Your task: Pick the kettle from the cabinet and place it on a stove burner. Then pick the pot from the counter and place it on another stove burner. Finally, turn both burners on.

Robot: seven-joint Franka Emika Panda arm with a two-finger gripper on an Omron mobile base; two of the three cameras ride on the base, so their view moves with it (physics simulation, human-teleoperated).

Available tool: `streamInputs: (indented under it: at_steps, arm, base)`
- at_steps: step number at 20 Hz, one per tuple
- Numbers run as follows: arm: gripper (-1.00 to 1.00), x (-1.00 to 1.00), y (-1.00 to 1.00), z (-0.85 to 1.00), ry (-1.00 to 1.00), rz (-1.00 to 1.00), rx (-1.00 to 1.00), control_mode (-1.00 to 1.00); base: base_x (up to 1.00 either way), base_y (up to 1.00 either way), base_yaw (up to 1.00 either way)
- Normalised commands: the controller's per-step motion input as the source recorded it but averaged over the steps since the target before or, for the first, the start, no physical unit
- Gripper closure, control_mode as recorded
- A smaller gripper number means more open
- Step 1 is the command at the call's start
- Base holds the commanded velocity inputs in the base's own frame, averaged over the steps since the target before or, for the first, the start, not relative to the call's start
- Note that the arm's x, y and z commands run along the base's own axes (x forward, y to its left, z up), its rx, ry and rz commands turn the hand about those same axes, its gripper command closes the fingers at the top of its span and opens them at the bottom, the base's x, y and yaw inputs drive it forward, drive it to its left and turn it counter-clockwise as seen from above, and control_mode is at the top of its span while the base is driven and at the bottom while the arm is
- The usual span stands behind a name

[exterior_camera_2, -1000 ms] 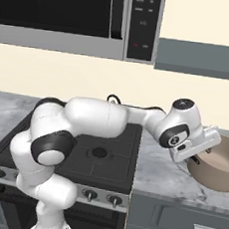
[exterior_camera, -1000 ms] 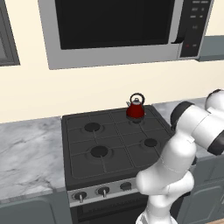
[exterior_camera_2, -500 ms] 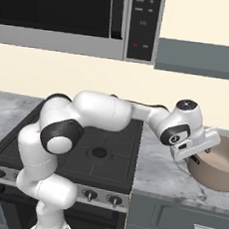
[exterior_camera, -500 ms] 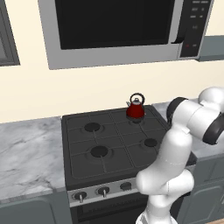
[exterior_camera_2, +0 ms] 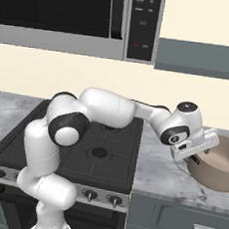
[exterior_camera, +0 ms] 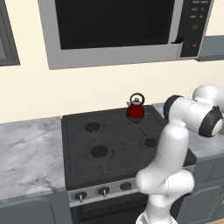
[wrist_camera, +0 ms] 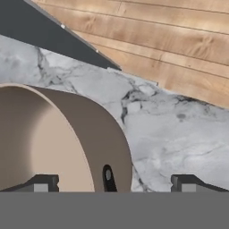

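The kettle [exterior_camera: 135, 106] is already set on the back right burner [exterior_camera: 136, 119] of the stove [exterior_camera: 109, 144], so the pot [exterior_camera_2: 220, 165] is judged to be the step in hand. The pot stands on the counter [exterior_camera_2: 165, 174] just right of the stove, with its near side partly covered by the gripper [exterior_camera_2: 199, 150].

The gripper is spread wide and nothing is held in it. In the hand view its fingertips [wrist_camera: 41, 183] are seen on either side of the pot wall [wrist_camera: 100, 147]: one inside the pot, one outside over the marble, with the dark side handle [wrist_camera: 108, 176] between them, close to the wall.

Several faults can be foreseen. If the jaws are closed before the hand is lowered enough, only the top of the rim may be pinched, and a wide pot gripped at one edge is likely to tilt or slip when lifted. If the wall is not centred between the fingers, the pot may be pushed along the counter rather than clamped. The handle could be struck by a finger on the way down. During the carry, the kettle could be knocked if the pot is swung over the back of the stove, so a free burner nearer the front would be safer.

The pot is seen as round and wide, tan outside and paler within, and empty.
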Motion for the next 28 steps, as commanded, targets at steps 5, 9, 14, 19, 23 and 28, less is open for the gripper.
streamInputs:
  at_steps: [5, 9, 14, 19, 23, 28]
  arm:
    - [-1.00, 0.19, -0.11, -0.11, 0.00, 0.00, 0.02, -1.00]
    - [-1.00, 0.12, -0.12, -0.12, 0.00, 0.00, 0.02, -1.00]
    - [-1.00, 0.10, -0.14, -0.14, 0.00, 0.00, 0.03, -1.00]
    - [-1.00, 0.10, -0.15, -0.15, 0.00, 0.00, 0.03, -1.00]
    - [-1.00, 0.10, -0.14, -0.14, 0.00, 0.00, 0.03, -1.00]
    - [-1.00, 0.13, -0.05, -0.10, 0.00, 0.00, 0.04, -1.00]
  base:
    - [0.00, 0.00, 0.00]
    - [0.00, 0.00, 0.00]
    - [0.00, 0.00, 0.00]
    - [0.00, 0.00, 0.00]
    - [0.00, 0.00, 0.00]
    - [0.00, 0.00, 0.00]
